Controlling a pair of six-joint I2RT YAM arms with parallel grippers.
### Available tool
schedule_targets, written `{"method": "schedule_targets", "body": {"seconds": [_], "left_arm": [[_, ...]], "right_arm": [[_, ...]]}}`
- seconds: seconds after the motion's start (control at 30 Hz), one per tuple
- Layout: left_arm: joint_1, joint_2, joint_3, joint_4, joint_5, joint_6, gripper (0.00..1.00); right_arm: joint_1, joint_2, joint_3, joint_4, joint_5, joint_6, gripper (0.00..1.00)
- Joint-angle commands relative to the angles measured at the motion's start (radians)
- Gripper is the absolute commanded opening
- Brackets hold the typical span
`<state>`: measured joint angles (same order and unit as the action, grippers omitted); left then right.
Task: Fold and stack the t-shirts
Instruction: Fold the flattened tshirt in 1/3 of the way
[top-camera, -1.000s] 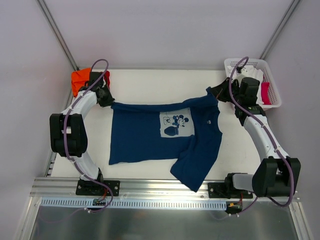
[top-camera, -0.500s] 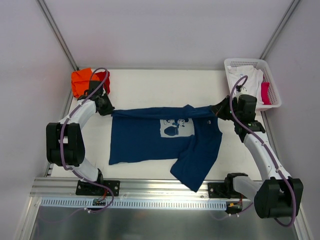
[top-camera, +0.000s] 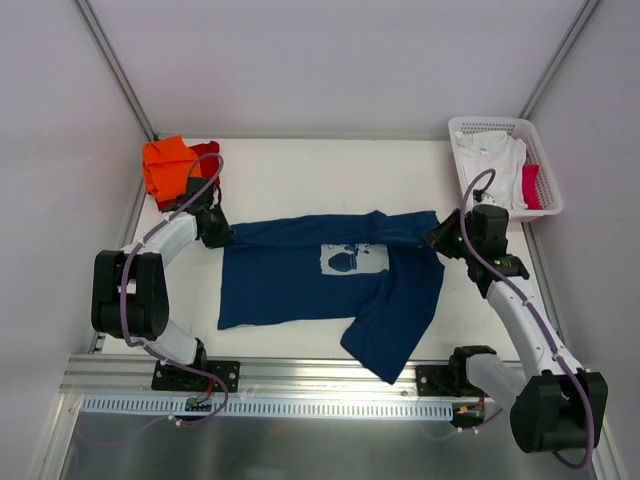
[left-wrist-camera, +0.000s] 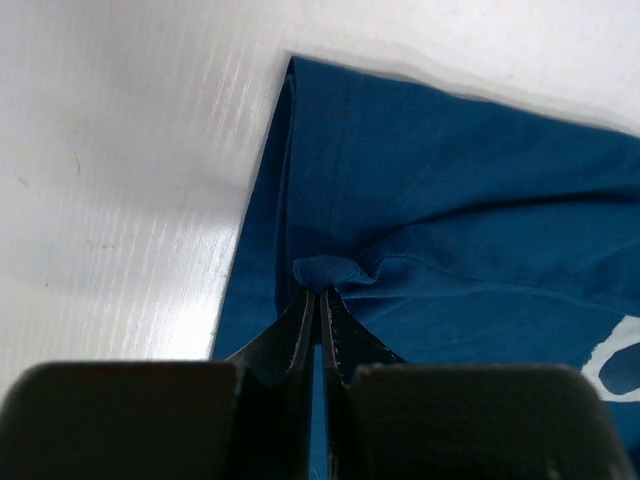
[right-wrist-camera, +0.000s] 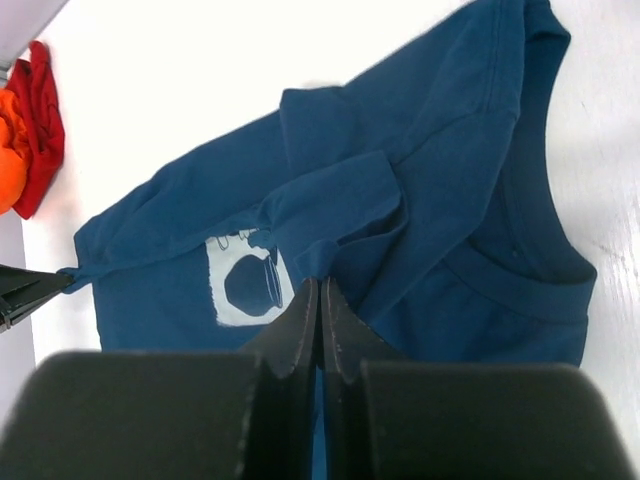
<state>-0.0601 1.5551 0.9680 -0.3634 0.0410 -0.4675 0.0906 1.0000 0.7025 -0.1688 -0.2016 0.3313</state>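
First fold under way on the navy shirt; folding the rest and stacking are, by my reading, yet to do.
One table (top-camera: 300, 170) carries one navy shirt (top-camera: 300, 285) spread mid-table, its far edge doubled toward the chest print. The left gripper (left-wrist-camera: 318, 295) and right gripper (right-wrist-camera: 320, 285) are each clamped on that edge. One basket (top-camera: 490, 120), far right, holds one white shirt (top-camera: 490, 150) and one red piece (top-camera: 531, 185), unfolded. One orange shirt (top-camera: 165, 160) and one red shirt (top-camera: 210, 150) lie far left; whether folded, I cannot tell.
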Motion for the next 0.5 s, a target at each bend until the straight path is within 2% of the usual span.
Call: {"method": "schedule_targets", "body": {"seconds": [0.0, 0.17, 0.2, 0.23, 0.33, 0.37, 0.4, 0.47], "left_arm": [[-0.01, -0.038, -0.026, 0.015, -0.026, -0.022, 0.0], [-0.009, -0.046, -0.051, 0.015, -0.035, -0.022, 0.0], [-0.01, -0.047, -0.054, 0.014, -0.035, -0.022, 0.01], [-0.01, -0.049, -0.057, 0.015, -0.035, -0.022, 0.06], [-0.009, -0.058, -0.063, 0.014, -0.035, -0.023, 0.22], [-0.009, -0.059, -0.066, 0.012, -0.049, -0.025, 0.29], [-0.01, -0.067, -0.066, 0.012, -0.061, -0.026, 0.64], [-0.01, -0.072, -0.064, 0.012, -0.07, -0.025, 0.73]], "right_arm": [[0.018, -0.044, -0.02, -0.04, 0.04, 0.037, 0.0], [0.032, -0.072, -0.058, -0.073, 0.06, 0.064, 0.01], [0.035, -0.081, -0.063, -0.075, 0.07, 0.066, 0.04], [0.037, -0.086, -0.072, -0.081, 0.074, 0.068, 0.16], [0.044, -0.107, -0.08, -0.1, 0.097, 0.066, 0.39], [0.046, -0.112, -0.078, -0.112, 0.106, 0.064, 0.44], [0.049, -0.124, -0.077, -0.12, 0.126, 0.061, 0.51], [0.06, -0.135, -0.066, -0.135, 0.149, 0.054, 0.53]]}}
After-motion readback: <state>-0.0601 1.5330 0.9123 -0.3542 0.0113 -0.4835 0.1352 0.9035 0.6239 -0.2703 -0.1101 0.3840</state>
